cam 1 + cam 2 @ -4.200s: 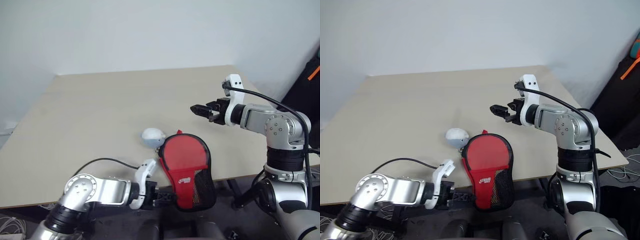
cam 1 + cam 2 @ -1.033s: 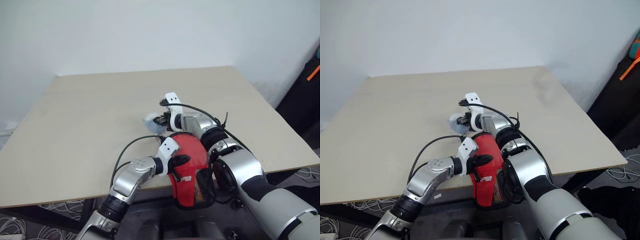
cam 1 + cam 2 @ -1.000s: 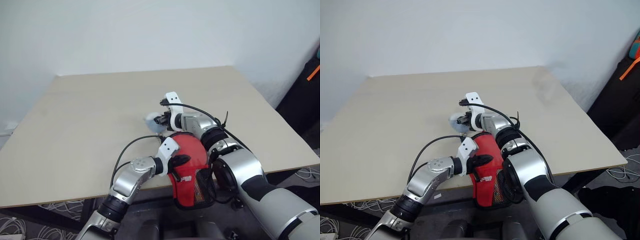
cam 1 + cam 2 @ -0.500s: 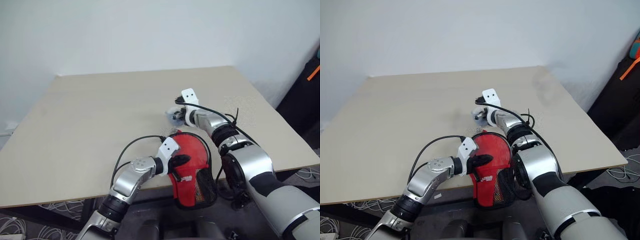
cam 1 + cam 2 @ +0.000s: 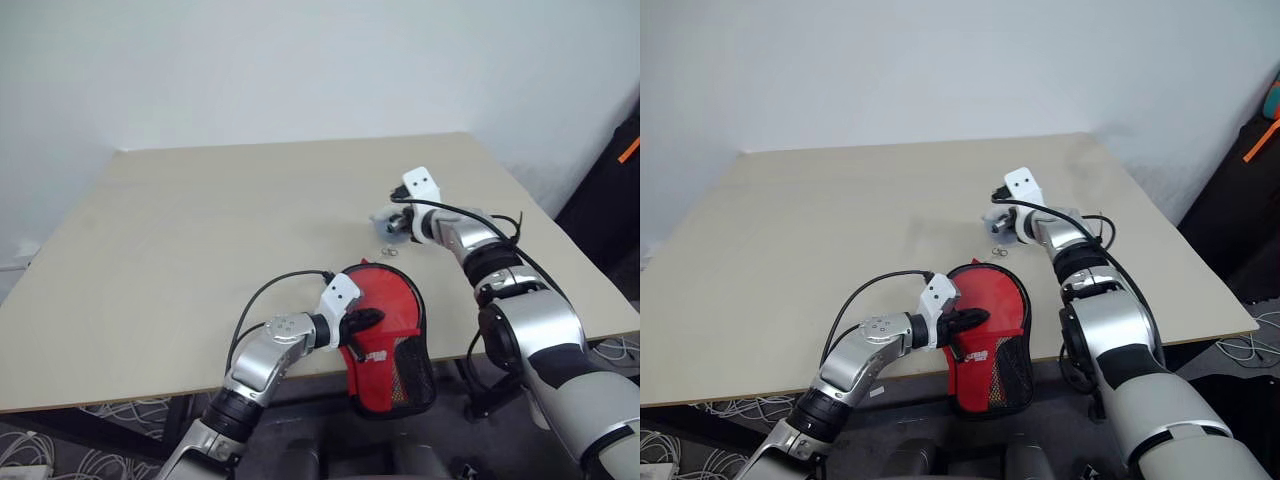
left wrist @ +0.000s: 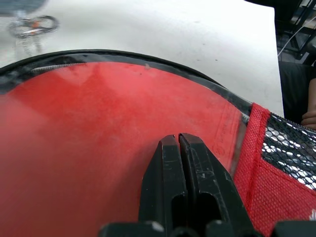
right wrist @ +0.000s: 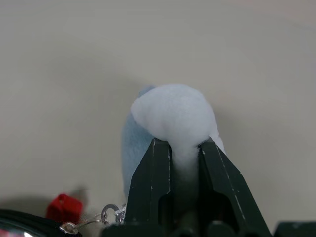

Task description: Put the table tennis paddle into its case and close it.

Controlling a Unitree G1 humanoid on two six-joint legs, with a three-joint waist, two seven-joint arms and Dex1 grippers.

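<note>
Red paddle-shaped fabric case, black zip edge and mesh pocket, overhanging the near edge of the beige table; paddle apparently inside. Left gripper, clenched empty, pressing the case. Right gripper pinching the small white-grey plush lump tethered by a ring. Step: zipping, judged. Next: pull round the edge.

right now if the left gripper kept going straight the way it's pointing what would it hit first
Probably nothing new: the shut left gripper already lies on the red case. Straight ahead is more red fabric, then its black zipper edge, then bare table. Depth is uncertain.
</note>
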